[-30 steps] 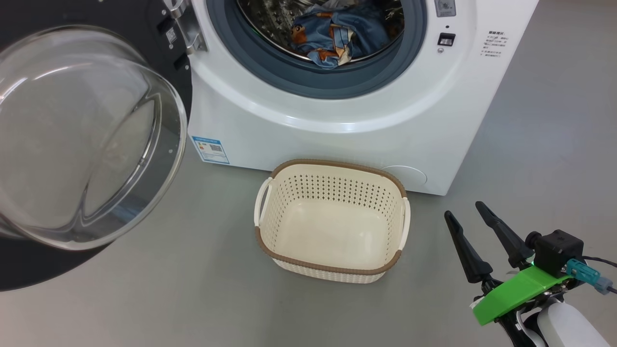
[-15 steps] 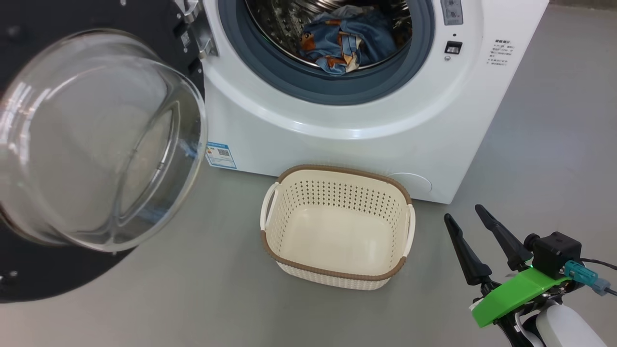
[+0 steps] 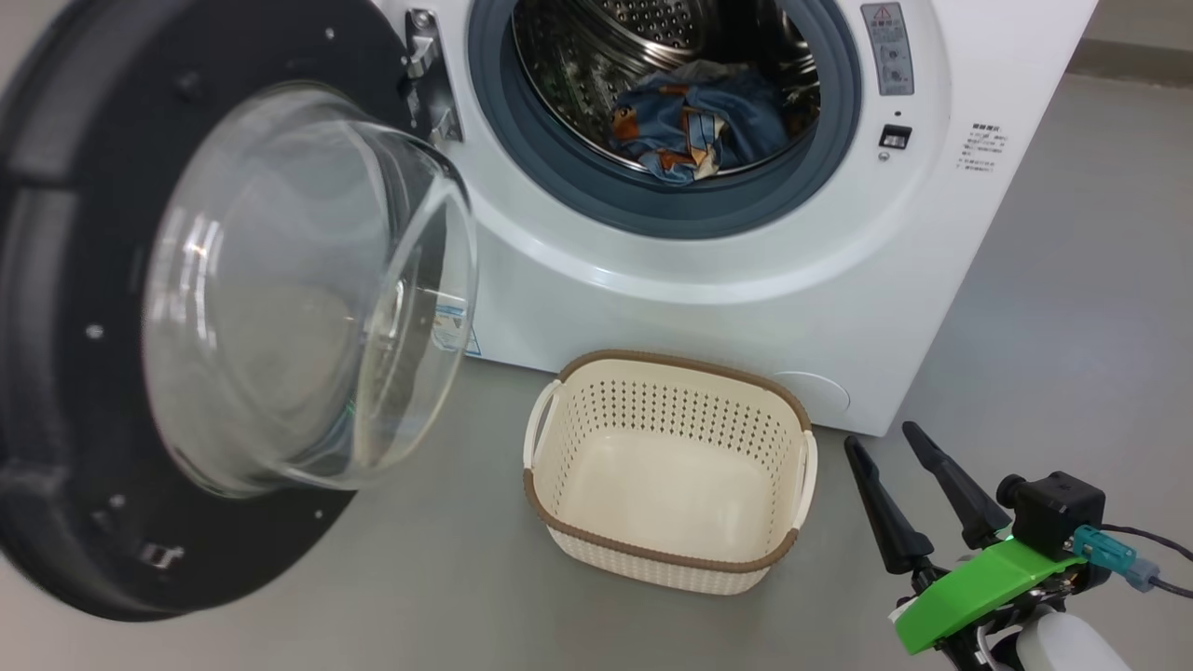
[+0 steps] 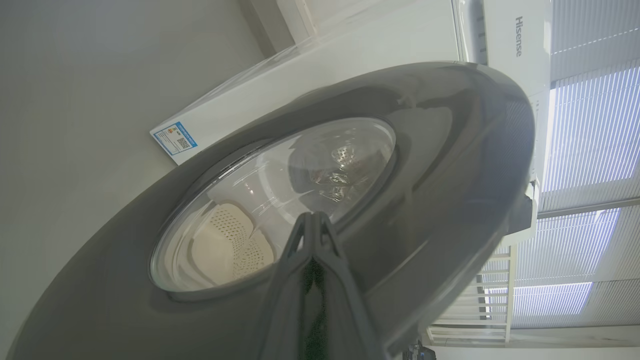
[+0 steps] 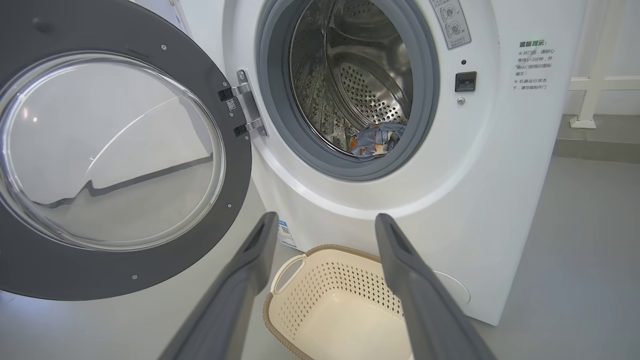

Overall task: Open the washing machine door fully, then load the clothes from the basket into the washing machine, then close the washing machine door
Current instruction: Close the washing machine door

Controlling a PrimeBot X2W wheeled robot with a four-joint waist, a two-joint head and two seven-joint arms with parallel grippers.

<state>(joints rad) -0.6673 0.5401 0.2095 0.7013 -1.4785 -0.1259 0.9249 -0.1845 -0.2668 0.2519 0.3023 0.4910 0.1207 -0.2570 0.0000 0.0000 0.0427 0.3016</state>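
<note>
The washing machine is white, its gasket blue-grey, its drum dotted steel, its label sticker blue. The washing machine door has a black rim round clear glass. The clothes are blue with orange-brown figures. The basket is cream, hole-dotted, brown-rimmed. The floor is grey.

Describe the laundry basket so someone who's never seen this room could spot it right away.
Find the big white washing machine with its round door swung open. On the grey floor directly before it sits the basket: small, cream, perforated, with a brown woven-look rim, and empty, unlike the drum holding blue clothes.
</note>
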